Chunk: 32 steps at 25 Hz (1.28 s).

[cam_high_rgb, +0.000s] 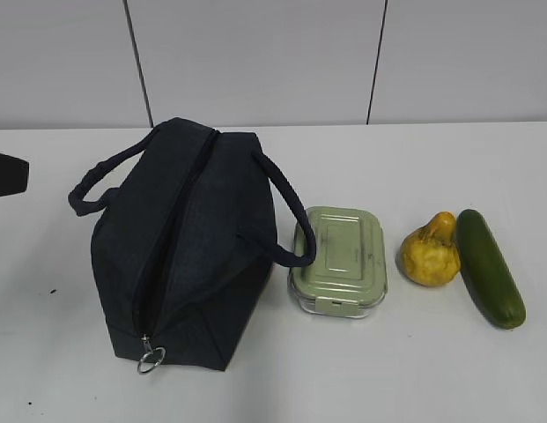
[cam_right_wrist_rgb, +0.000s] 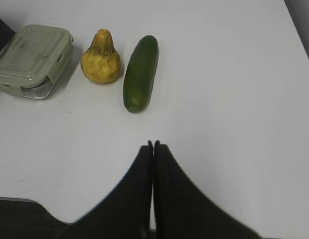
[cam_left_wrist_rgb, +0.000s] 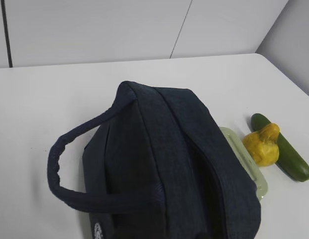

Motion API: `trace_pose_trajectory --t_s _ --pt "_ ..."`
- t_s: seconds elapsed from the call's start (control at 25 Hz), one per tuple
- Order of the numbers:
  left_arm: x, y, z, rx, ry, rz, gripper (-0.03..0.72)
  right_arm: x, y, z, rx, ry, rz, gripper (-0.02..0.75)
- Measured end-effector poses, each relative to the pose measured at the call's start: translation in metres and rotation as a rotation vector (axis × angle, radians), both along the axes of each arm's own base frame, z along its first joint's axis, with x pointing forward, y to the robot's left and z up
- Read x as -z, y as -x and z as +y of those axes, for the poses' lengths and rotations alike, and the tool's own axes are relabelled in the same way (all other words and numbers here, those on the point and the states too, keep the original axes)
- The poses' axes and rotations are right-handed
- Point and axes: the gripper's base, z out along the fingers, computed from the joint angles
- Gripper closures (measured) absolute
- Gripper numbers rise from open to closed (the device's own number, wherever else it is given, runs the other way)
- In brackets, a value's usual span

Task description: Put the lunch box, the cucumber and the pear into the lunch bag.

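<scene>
The dark navy lunch bag [cam_high_rgb: 189, 256] stands on the white table, left of centre, and fills the left wrist view [cam_left_wrist_rgb: 164, 169]. Its zipper runs along the top, with the metal ring pull [cam_high_rgb: 151, 359] at the near end. The lunch box [cam_high_rgb: 339, 260] with its sage-green lid sits just right of the bag, under one handle. The yellow pear [cam_high_rgb: 430, 253] and the dark green cucumber [cam_high_rgb: 489, 267] lie side by side further right. My right gripper [cam_right_wrist_rgb: 153, 145] is shut and empty, above bare table nearer than the cucumber [cam_right_wrist_rgb: 140, 72]. A dark piece of the left arm [cam_high_rgb: 9, 174] shows at the left edge; its jaws are hidden.
The white table [cam_high_rgb: 414, 370] ends at a grey panelled wall [cam_high_rgb: 255, 62] behind. The table's right edge [cam_right_wrist_rgb: 298, 30] lies beyond the cucumber. The bag's two rope handles [cam_high_rgb: 101, 181] stick out to either side.
</scene>
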Motion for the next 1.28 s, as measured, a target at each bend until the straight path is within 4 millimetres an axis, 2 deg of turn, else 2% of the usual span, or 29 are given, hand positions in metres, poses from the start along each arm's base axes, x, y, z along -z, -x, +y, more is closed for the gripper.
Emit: trace_pose_trajectory --t_s 0.2,0.48,0.6,0.8,0.92,1.04,1.16,1.28 --pt "0.008 -0.007 -0.013 0.060 -0.014 0.022 0.438 0.000 0.000 0.000 -0.001 -0.001 0.000 0.732" --pt "0.033 -0.025 -0.035 0.119 -0.046 0.107 0.437 0.000 0.000 0.001 -0.007 -0.010 0.002 0.725" --pt "0.044 -0.029 -0.038 0.143 -0.068 0.160 0.437 0.000 0.000 0.003 -0.020 -0.028 0.010 0.660" --pt "0.053 -0.037 -0.038 0.131 -0.099 0.179 0.437 0.000 -0.007 0.007 -0.034 -0.039 0.064 0.438" --pt "0.060 -0.041 -0.039 0.131 -0.106 0.210 0.437 -0.004 -0.011 0.008 -0.037 -0.040 0.061 0.388" --pt "0.070 -0.045 -0.041 0.135 -0.114 0.252 0.442 -0.008 -0.016 0.009 -0.039 -0.039 0.070 0.378" --pt "0.075 -0.048 -0.041 0.133 -0.115 0.277 0.491 -0.012 -0.023 0.011 -0.041 -0.034 0.088 0.374" --pt "0.074 -0.049 -0.042 0.132 -0.112 0.277 0.643 -0.019 -0.036 0.014 -0.049 -0.030 0.083 0.374"
